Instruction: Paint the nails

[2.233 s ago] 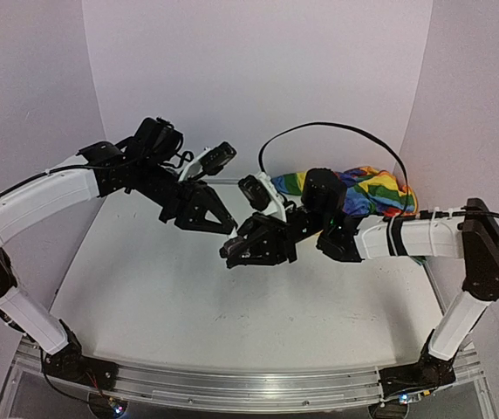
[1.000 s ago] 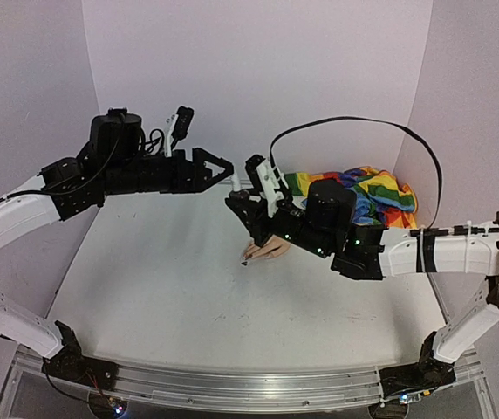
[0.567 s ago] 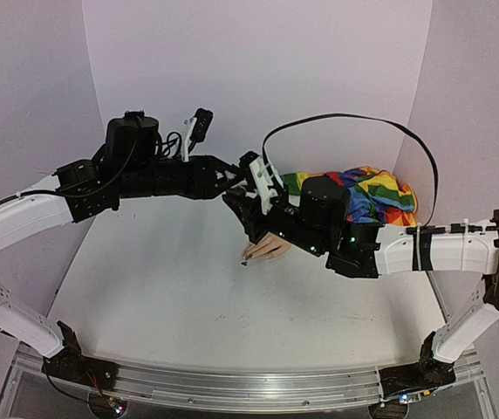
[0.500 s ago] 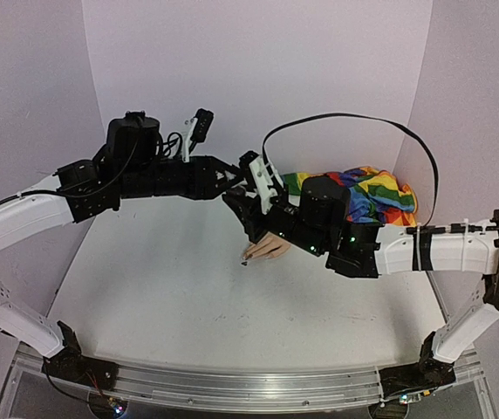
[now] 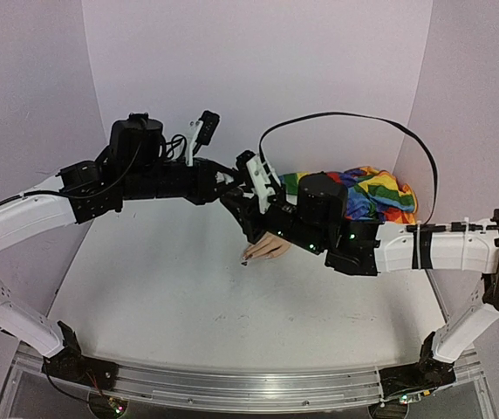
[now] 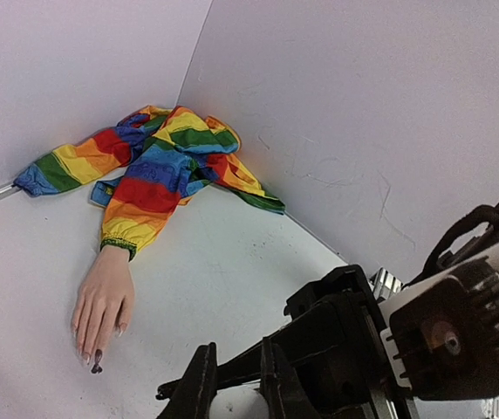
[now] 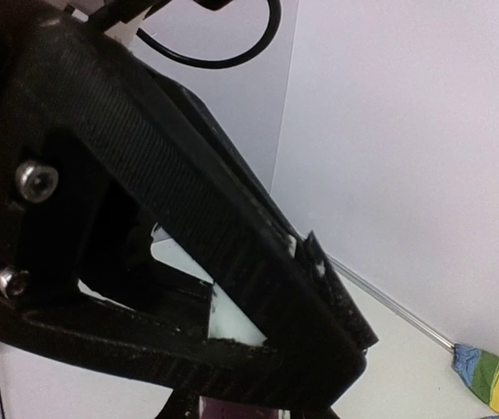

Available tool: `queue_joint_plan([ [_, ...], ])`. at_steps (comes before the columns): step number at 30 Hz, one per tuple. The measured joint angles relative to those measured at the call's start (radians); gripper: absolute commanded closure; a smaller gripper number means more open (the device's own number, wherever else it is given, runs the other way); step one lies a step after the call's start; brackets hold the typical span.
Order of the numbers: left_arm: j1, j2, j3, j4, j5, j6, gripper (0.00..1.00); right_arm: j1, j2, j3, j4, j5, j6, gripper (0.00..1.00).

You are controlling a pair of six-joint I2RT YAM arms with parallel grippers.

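Observation:
The pale mannequin hand (image 5: pixel 267 247) lies flat on the white table, its rainbow sleeve (image 5: pixel 373 194) trailing to the back right corner. In the left wrist view the hand (image 6: pixel 101 301) shows its nails (image 6: pixel 85 353), one of them dark (image 6: pixel 98 356). Above the hand, my right gripper (image 5: pixel 242 206) is shut on a dark red polish bottle (image 7: pixel 232 410), seen only as a sliver. My left gripper (image 5: pixel 230 186) meets it from the left. There its jaws (image 6: pixel 236 367) are shut on the bottle's white cap (image 6: pixel 232 400).
Pale lilac walls close in the table at the back and both sides. A black cable (image 5: pixel 345 122) arcs over the right arm. A small dark spot (image 6: pixel 96 369) marks the table by the fingertips.
My left arm has swung right up to the right gripper, and its jaws have gone from open to shut on the white cap. The right gripper holds nearly still above the hand.

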Motion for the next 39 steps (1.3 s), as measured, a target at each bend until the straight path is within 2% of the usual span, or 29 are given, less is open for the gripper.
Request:
queue_joint_plan([
  [3,0.005,-0.016,-0.021,0.005,0.03,0.026,0.93,-0.008,-0.002,0.011,-0.029,-0.051,0.019,1.0],
  [6,0.015,-0.03,-0.044,0.009,0.093,0.054,0.93,-0.047,-0.014,0.013,-0.063,-0.203,0.071,1.0],
  [10,0.033,-0.024,-0.054,0.055,0.239,0.108,0.93,-0.14,-0.031,0.013,-0.075,-0.549,0.185,1.0],
  [15,0.035,-0.015,-0.058,0.131,0.475,0.166,0.89,-0.216,-0.033,0.016,-0.005,-0.997,0.376,1.0],
  [18,0.026,-0.016,-0.055,0.165,0.571,0.179,0.75,-0.216,-0.033,0.018,0.055,-1.123,0.462,1.0],
  [19,0.021,-0.017,-0.053,0.171,0.584,0.182,0.64,-0.216,-0.033,0.018,0.068,-1.143,0.477,1.0],
  [23,0.001,-0.04,-0.051,0.159,0.553,0.202,0.23,-0.224,-0.048,0.002,0.082,-1.118,0.478,1.0],
  [26,-0.012,-0.098,-0.082,0.106,0.465,0.215,0.11,-0.235,-0.105,-0.021,0.027,-1.015,0.397,1.0],
  [31,-0.014,-0.224,-0.131,0.013,0.299,0.205,0.05,-0.245,-0.209,-0.041,-0.045,-0.801,0.275,1.0],
  [35,-0.014,-0.251,-0.114,-0.008,0.2,0.148,0.09,-0.23,-0.227,-0.041,-0.063,-0.621,0.205,1.0],
  [39,-0.014,-0.172,-0.04,-0.026,0.096,0.063,0.15,-0.151,-0.2,-0.04,-0.098,-0.41,0.125,1.0],
])
